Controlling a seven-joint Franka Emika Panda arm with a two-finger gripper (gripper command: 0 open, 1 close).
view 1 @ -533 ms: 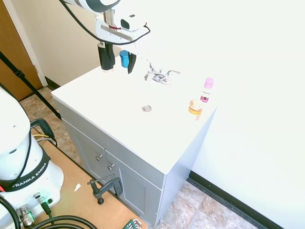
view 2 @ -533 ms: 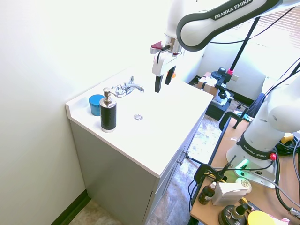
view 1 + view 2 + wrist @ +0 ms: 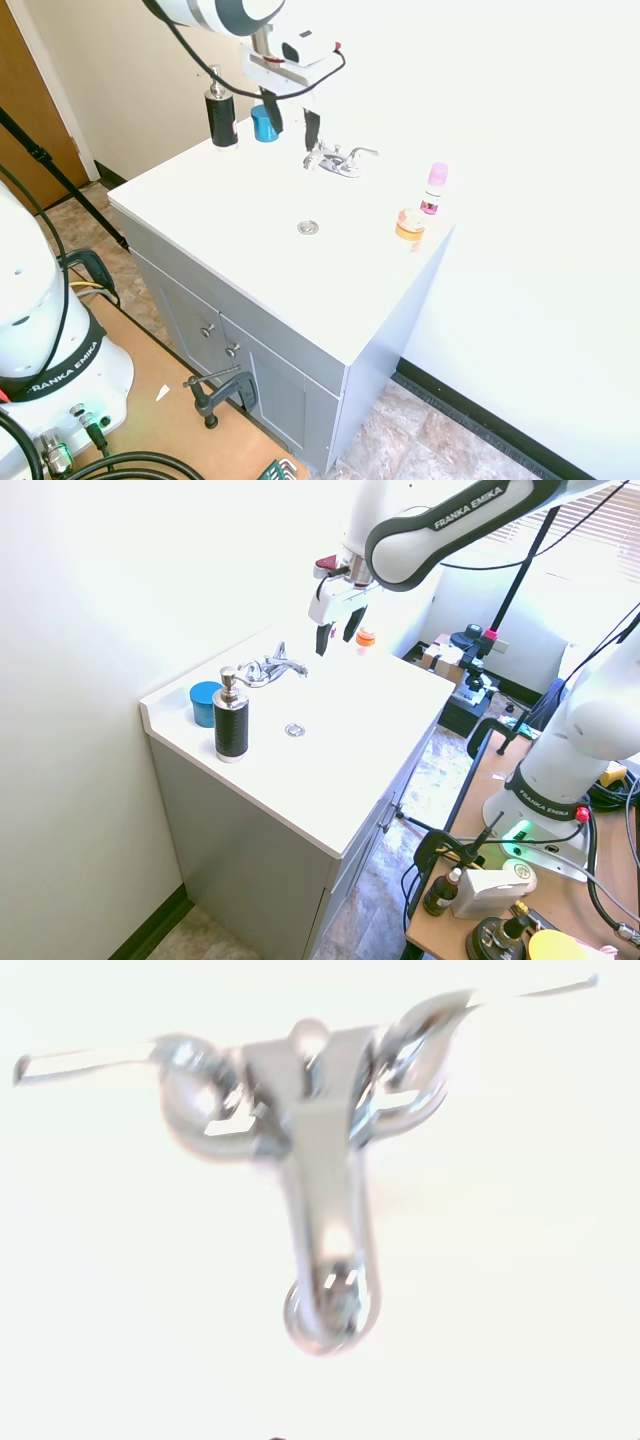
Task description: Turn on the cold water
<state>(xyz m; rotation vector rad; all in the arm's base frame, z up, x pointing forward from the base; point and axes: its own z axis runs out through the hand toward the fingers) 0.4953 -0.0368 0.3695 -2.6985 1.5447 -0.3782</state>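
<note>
chrome faucet (image 3: 335,159) stands at the back of the white sink top (image 3: 250,230). gripper (image 3: 290,124) hangs above the faucet with fingers apart, holding nothing.

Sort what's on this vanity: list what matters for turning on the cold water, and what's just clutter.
Job: faucet, gripper, open and above it.
Clutter: black soap pump, blue cup, pink-capped bottle, orange jar.
</note>
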